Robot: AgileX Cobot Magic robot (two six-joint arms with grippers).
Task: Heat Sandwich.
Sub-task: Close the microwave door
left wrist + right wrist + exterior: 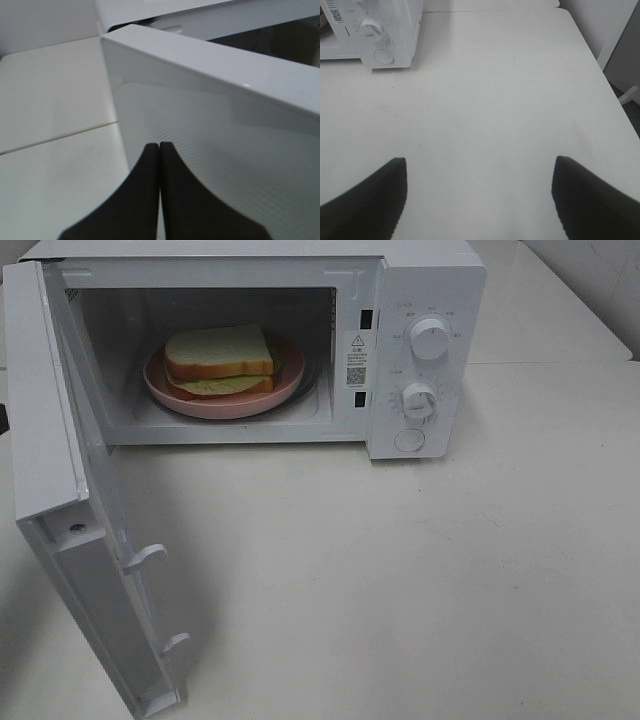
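The sandwich [219,358], white bread with tan crust and pale filling, lies on a round pink plate [222,397] inside the white microwave [420,280]. The microwave door [60,490] stands swung open toward the front left. In the left wrist view my left gripper [159,146] is shut, its black fingertips pressed together right at the outer face of the door [215,165]. My right gripper [479,162] is open over bare table, to the front right of the microwave [375,30], with nothing between its fingers. Neither gripper shows in the exterior high view.
The microwave's control panel carries two white knobs [429,339] and a round button [409,440]. The white table [420,580] spreads in front and to the right; its right edge [615,95] shows in the right wrist view.
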